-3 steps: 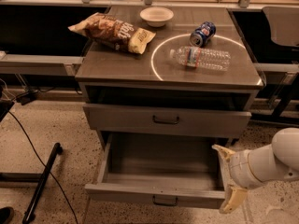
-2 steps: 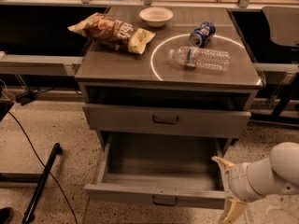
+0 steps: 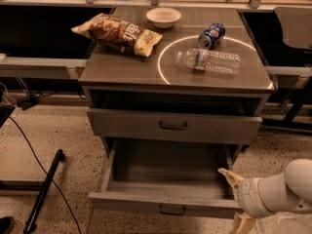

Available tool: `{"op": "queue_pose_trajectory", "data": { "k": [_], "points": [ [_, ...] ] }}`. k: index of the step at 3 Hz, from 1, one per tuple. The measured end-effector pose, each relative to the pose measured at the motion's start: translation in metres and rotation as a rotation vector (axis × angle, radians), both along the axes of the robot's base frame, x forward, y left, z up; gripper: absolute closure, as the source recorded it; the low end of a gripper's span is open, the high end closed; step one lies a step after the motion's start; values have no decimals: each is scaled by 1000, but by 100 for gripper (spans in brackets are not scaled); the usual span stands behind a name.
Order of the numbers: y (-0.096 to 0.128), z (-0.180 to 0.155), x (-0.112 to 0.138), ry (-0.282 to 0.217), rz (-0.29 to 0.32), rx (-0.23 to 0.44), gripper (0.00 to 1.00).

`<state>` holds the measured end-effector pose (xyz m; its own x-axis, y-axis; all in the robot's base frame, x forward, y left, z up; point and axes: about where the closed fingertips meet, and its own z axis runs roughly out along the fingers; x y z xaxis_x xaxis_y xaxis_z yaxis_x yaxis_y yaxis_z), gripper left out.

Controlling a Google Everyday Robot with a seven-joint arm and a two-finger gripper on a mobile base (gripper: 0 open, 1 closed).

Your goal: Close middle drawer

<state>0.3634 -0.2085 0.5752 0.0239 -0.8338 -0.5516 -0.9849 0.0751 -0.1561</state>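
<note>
Middle drawer: pulled far out of the grey cabinet toward the viewer, its deep box bare inside, its shallow flat front low in the view.
Drawer handle: small dark bar at the centre of that front.
Pincer: cream-coloured, at the lower right, by the front right corner of the middle drawer; its 2 fingers are spread apart, 1 finger pointing up over the drawer's right rear of the front panel, the other down in front of it. I cannot tell whether either finger touches the drawer.
Arm: white and rounded, coming in from the right edge.
Top drawer: just above, slightly ajar, with a taller front and a bigger dark handle.
Worktop: grey, marked with a white ring on its right half.
Chip bag: lying flat at the left rear.
Bowl: pale, upright at the rear centre.
Can: blue, on its side on the ring's far edge.
Water bottle: clear, on its side inside the ring, near the can.
Floor: speckled, with a black cable at the left.
</note>
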Motion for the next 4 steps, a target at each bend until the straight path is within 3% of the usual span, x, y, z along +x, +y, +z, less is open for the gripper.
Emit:
{"op": "queue_pose_trajectory", "data": {
  "k": [1,2,4],
  "points": [
    [6,-32,-5,41,-40,-6,0],
    [4,-78,-18,70,-90,-28,18],
    [3,-136,-27,49,-137,-12,66]
  ]
}}
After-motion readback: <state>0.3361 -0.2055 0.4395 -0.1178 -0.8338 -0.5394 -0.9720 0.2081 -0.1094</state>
